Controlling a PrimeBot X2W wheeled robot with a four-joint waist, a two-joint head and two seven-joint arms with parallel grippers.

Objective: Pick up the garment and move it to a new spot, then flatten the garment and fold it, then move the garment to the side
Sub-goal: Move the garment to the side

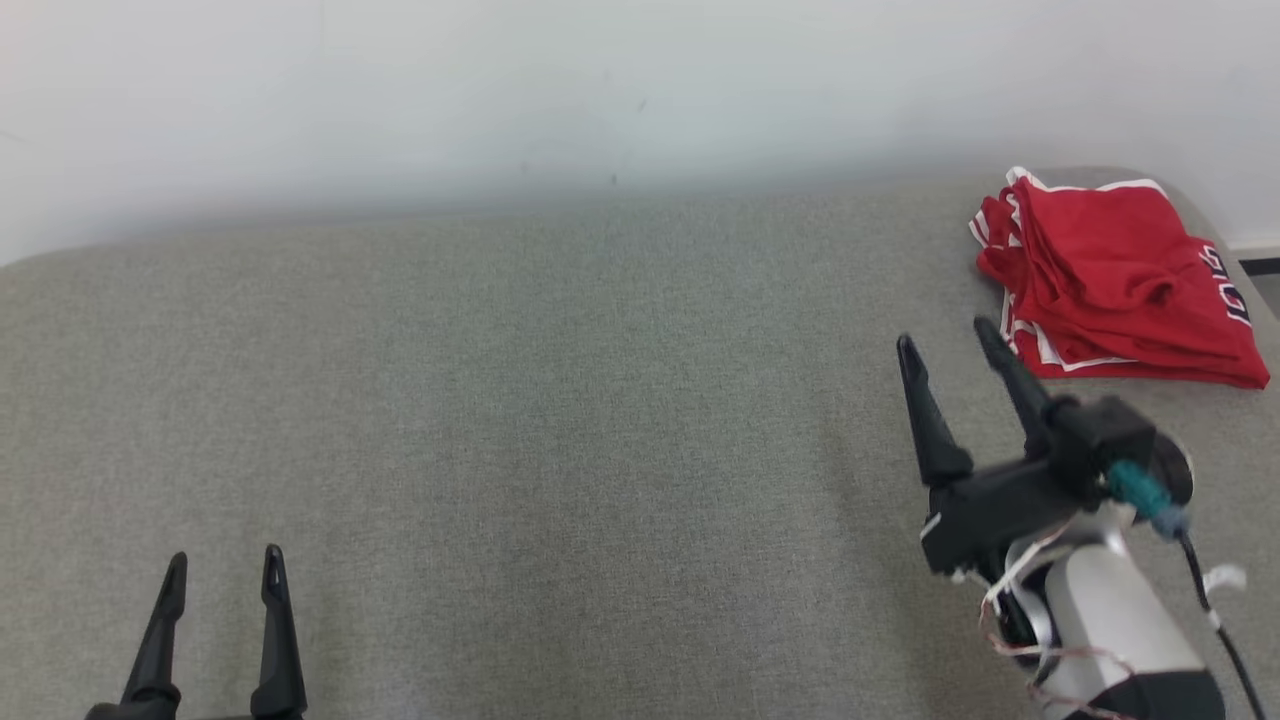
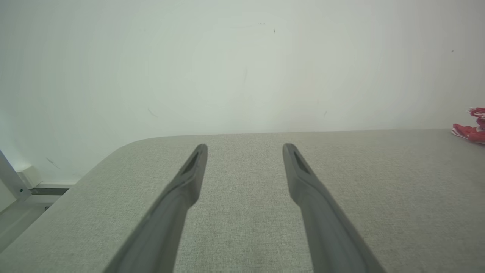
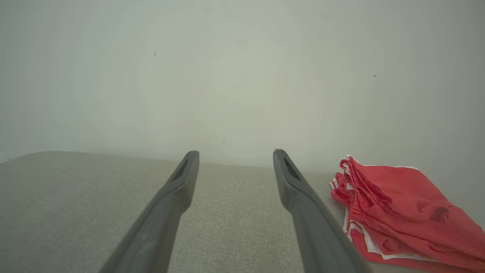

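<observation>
Partly, folds hide the lettering (image 1: pixel 1228 292) on the garment (image 1: pixel 1110 270); both jaws gape, empty.

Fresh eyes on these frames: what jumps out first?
The red garment with white trim, folded into a rumpled stack at the far right corner of the grey padded surface, is the one spot of colour. Next is the right end effector, open, with its fingertips close beside the garment's left edge. The left end effector is open at the lower left, far from the garment.

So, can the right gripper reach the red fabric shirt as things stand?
Probably yes: the open right gripper sits just short of the red fabric shirt, bare grey cloth surface between them.
</observation>
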